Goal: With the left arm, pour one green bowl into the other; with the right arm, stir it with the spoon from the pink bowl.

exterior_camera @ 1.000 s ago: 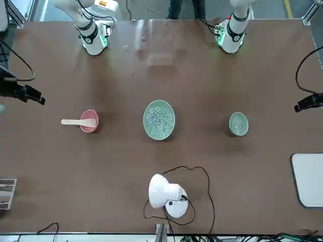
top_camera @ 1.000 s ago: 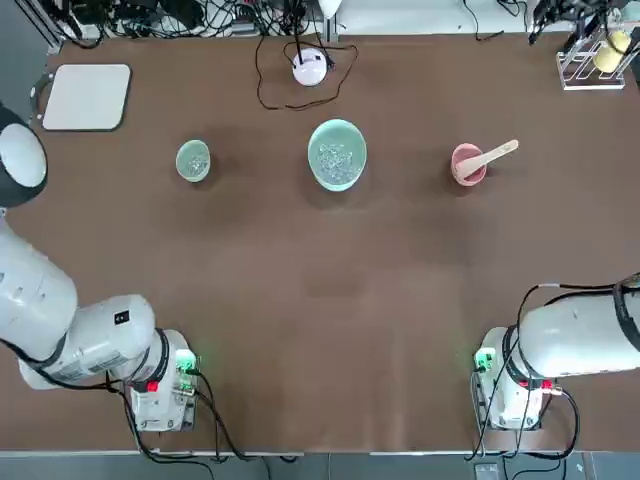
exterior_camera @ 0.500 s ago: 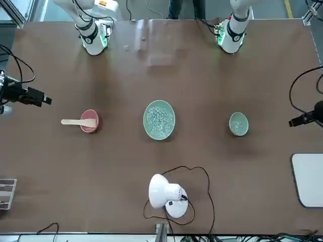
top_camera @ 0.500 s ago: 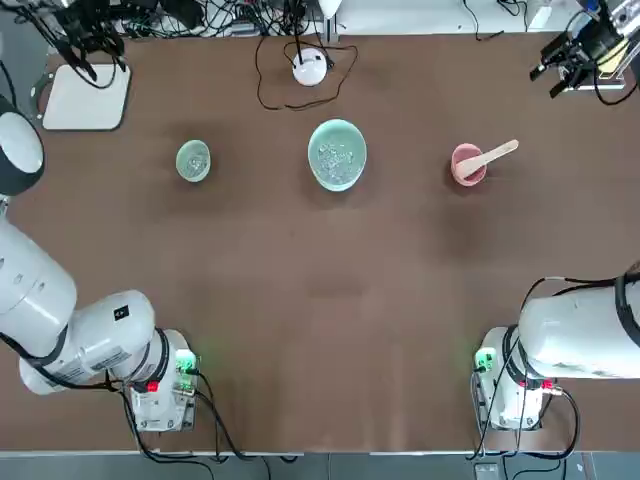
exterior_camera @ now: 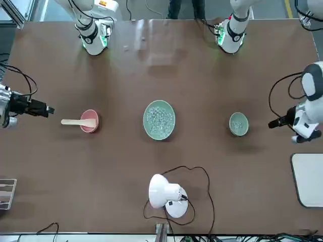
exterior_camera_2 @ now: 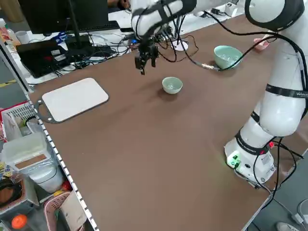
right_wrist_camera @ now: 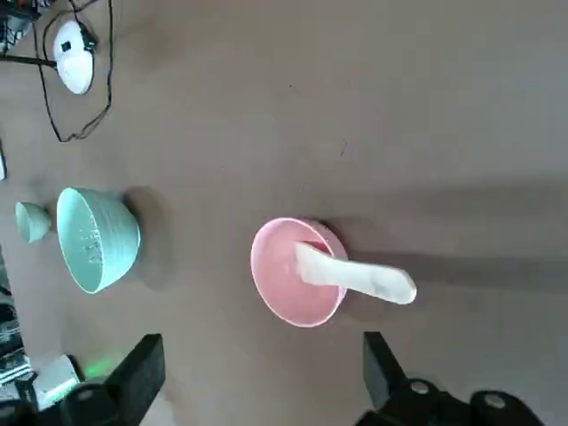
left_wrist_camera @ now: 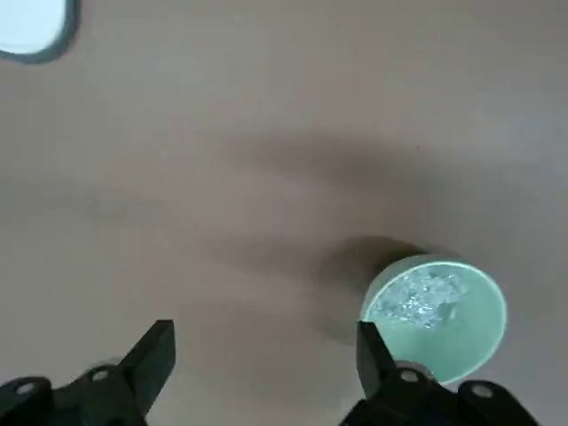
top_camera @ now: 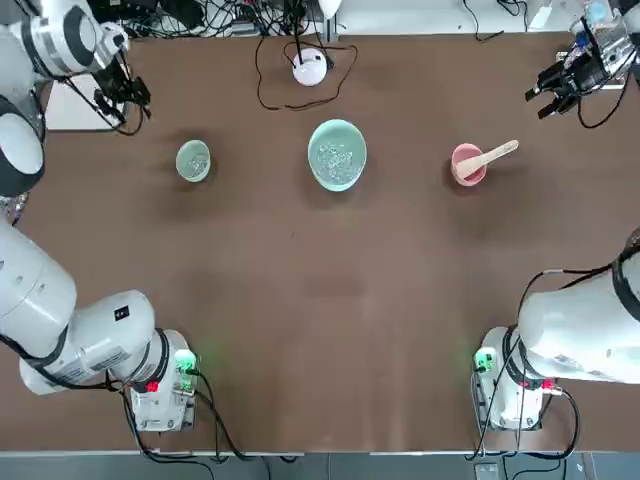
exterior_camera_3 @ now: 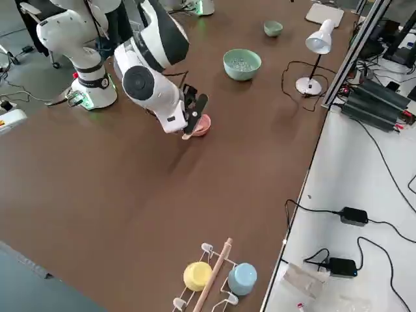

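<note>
Starting out, both open hands, left (left_wrist_camera: 266,355) and right (right_wrist_camera: 264,359), hold nothing; pouring and stirring are left.

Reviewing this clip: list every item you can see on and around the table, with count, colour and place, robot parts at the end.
small bowl: 1, pale green, table's left half, clear bits inside
large bowl: 1, mint green, between the other two bowls, clear bits inside
pink bowl: 1, pink, right of the large bowl
spoon: 1, pale beige, leaning in the pink bowl
lamp: 1, white, far side
board: 1, white, far left
rack: 1, white, far right
cups: 2, yellow and blue, on the rack
person's legs: 1 pair, dark trousers, behind the robot
left gripper: 1, black, open, above the table's far left
right gripper: 1, black, open, above the table's far right
</note>
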{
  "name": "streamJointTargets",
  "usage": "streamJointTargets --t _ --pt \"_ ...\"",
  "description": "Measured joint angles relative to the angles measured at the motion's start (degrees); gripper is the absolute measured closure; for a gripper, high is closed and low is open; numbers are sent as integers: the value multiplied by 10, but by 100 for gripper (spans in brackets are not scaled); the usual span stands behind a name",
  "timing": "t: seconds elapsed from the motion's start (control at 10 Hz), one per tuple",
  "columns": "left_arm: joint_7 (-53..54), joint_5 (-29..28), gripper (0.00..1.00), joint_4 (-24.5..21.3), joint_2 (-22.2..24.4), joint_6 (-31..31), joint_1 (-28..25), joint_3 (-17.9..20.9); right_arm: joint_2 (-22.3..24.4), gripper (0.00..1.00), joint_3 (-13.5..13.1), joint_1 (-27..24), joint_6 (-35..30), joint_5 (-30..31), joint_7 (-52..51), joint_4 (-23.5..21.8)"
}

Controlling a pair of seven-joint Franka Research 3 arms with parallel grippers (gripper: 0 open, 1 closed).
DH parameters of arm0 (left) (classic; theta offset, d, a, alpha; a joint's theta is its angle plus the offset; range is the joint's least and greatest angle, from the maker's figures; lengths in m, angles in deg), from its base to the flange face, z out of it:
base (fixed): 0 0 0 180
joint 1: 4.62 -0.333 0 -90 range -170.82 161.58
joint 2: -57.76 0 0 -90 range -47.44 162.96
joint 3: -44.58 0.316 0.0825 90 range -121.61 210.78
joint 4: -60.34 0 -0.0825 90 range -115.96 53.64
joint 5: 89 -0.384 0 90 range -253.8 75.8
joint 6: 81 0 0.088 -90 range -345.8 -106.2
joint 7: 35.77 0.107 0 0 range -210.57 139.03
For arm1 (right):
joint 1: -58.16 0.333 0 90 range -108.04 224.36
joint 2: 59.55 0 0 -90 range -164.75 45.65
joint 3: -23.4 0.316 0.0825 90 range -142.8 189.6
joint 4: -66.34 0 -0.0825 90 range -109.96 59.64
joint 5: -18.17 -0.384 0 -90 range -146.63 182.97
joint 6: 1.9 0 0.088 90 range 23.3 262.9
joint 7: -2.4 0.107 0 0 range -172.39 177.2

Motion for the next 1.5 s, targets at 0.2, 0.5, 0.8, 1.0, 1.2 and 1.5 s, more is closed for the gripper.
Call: streamJointTargets --t 0.2,0.5,0.8,1.0,1.2,1.5 --pt "1 0 11 -69 1 -98 2 -17 -29 1 0 -18 4 -22 -10 3" --pt "3 0 16 -126 1 -151 2 -27 -76 3 0 -24 19 -33 -33 6" --pt "3 0 24 -132 -1 -152 3 -53 -128 5 0 -34 22 -42 -69 17" --pt "16 0 29 -134 -4 -152 3 -61 -141 7 1 -34 22 -45 -93 26" --pt "38 0 31 -134 -16 -153 2 -61 -150 10 4 -34 22 -45 -123 34" --pt "57 0 33 -134 -44 -166 2 -61 -168 12 6 -34 19 -45 -166 44"
